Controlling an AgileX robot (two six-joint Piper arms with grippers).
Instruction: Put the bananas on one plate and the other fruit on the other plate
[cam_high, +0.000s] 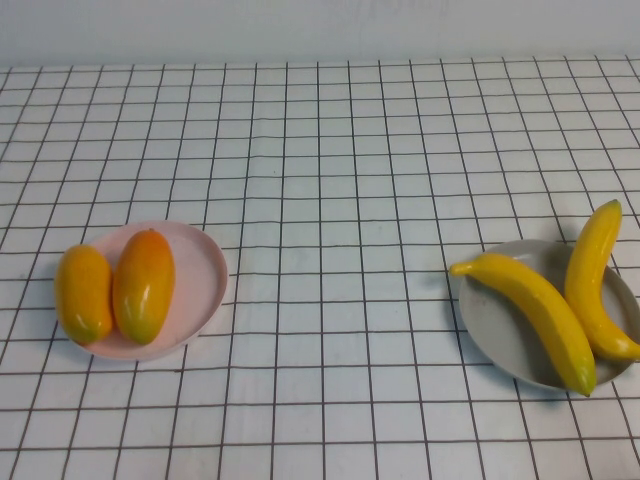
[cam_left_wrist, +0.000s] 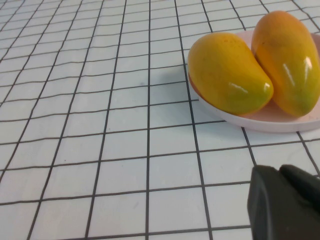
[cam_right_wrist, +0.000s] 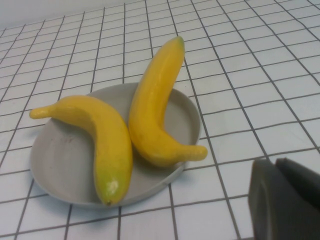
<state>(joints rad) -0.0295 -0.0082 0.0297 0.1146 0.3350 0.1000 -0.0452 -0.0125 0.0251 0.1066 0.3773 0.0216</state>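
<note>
Nearest the robot, the two grippers sit low over the table's near edge, outside the high view and seen only from the wrist cameras. The left gripper (cam_left_wrist: 287, 202) appears as a dark mass above the checked cloth, its fingers pressed together and holding nothing; it touches neither plate nor fruit. The right gripper (cam_right_wrist: 287, 197) hangs the same way — fingers closed, empty, clear of the dish beside it.

A little farther in, toward the table's right edge, the light grey plate (cam_high: 492, 335) carries both bananas. One banana (cam_high: 535, 310) lies across the plate with its greenish tip over the near rim and its stem end past the plate's left rim. The other banana (cam_high: 592, 280) lies beside it, touching it low down, with its upper end reaching over the far rim onto the tablecloth (cam_high: 330, 150).

Toward the left edge, the pale pink plate (cam_high: 205, 280) holds the two mango-like fruits side by side and touching — the left fruit (cam_high: 84, 293) overhangs the plate's left rim, the right fruit (cam_high: 144, 285) rests inside it.

No brand, label or writing shows on anything in view.
</note>
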